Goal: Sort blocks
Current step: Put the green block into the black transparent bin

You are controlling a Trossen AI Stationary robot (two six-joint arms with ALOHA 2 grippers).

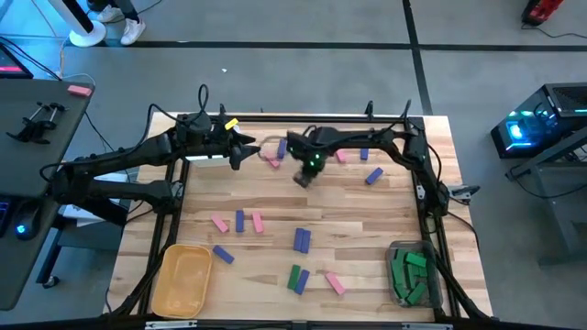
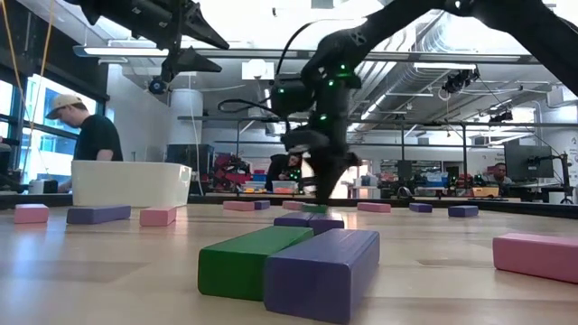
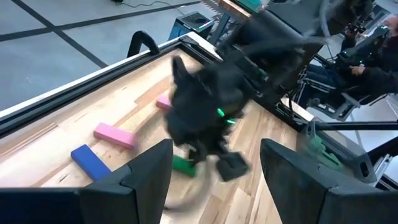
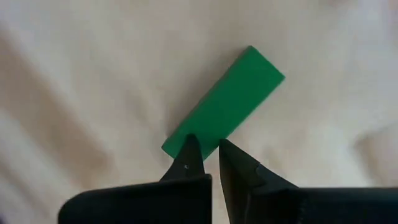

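One green block [image 4: 224, 104] lying just beyond tips of empty right gripper [image 4: 207, 154], jaws pressed tight, over far-middle of surface [image 1: 275, 197] — prob headed for green bin [image 1: 397, 247]. Left gripper [image 1: 240, 149] parked nearby, jaws spread, empty.

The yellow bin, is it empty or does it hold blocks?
Empty. In the high view the yellow bin shows only its bare yellow floor, with no blocks inside.

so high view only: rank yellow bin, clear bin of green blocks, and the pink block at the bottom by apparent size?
1. yellow bin, largest.
2. clear bin, smaller; both sit along the same table edge, so nearness hardly skews it.
3. pink block, far smallest.
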